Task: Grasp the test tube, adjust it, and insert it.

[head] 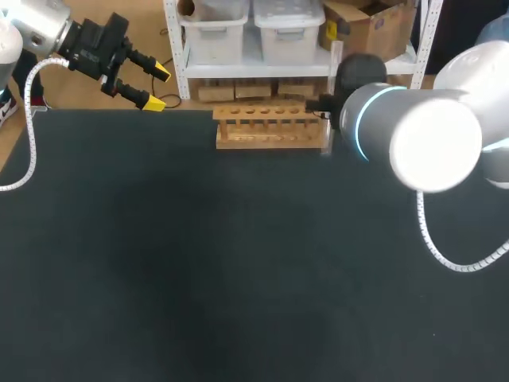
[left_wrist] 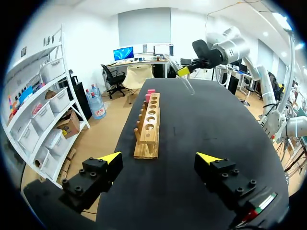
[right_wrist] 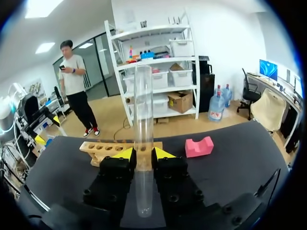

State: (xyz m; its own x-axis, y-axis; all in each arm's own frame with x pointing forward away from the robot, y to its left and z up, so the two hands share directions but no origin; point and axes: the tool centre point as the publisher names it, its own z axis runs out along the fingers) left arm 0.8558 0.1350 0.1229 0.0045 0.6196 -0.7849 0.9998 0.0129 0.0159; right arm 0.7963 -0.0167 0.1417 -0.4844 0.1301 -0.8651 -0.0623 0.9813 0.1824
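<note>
A clear glass test tube (right_wrist: 143,110) stands upright between the yellow fingertips of my right gripper (right_wrist: 143,153), which is shut on it near its lower part. Ahead of that gripper lies the wooden rack (right_wrist: 103,147) with a row of empty holes. In the head view the rack (head: 270,127) sits at the table's far edge, and my right arm's elbow hides most of the gripper beside the rack's right end. My left gripper (head: 157,89) hovers open at the far left corner, holding nothing. Its wrist view shows the rack (left_wrist: 149,125) lengthwise and the tilted tube (left_wrist: 188,86) beyond it.
A pink foam block (right_wrist: 199,146) lies on the dark table (head: 238,263) next to the rack's end, also visible as the pink block (left_wrist: 150,93) past the rack. A white cable hangs from each arm.
</note>
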